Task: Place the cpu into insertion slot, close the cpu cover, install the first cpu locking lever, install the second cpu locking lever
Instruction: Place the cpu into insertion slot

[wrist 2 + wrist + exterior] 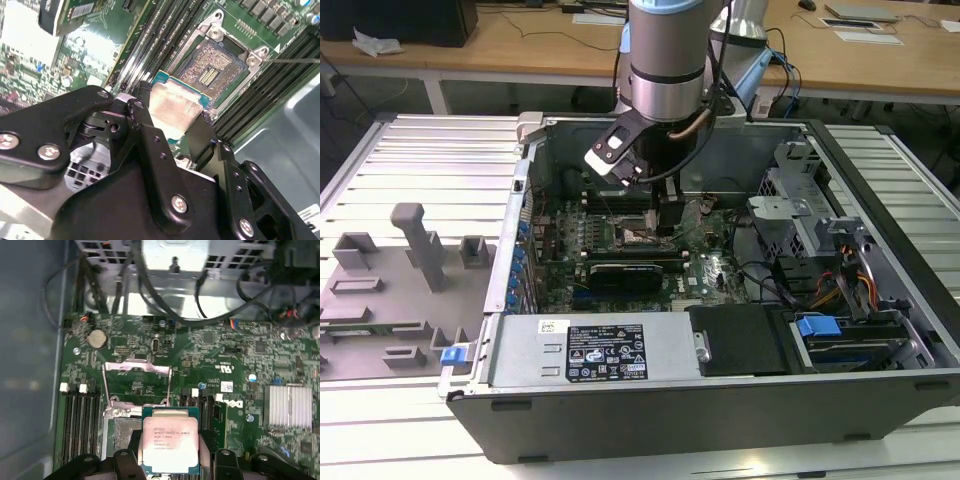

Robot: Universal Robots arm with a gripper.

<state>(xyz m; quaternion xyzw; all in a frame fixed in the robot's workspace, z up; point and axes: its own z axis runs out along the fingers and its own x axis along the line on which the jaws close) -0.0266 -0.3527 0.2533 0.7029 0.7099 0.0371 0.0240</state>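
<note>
In the exterior view my gripper hangs inside the open computer case, low over the middle of the motherboard and just above the insertion slot.

In the second wrist view my fingers are clamped on two opposite edges of the cpu, silver top up. The slot's bare pin field lies just past the chip's leading edge, not under it.

In the first wrist view the chip overhangs part of the slot. The uncovered strip shows on the side toward the case wall. The cpu cover stands open at the slot's far edge.
</note>
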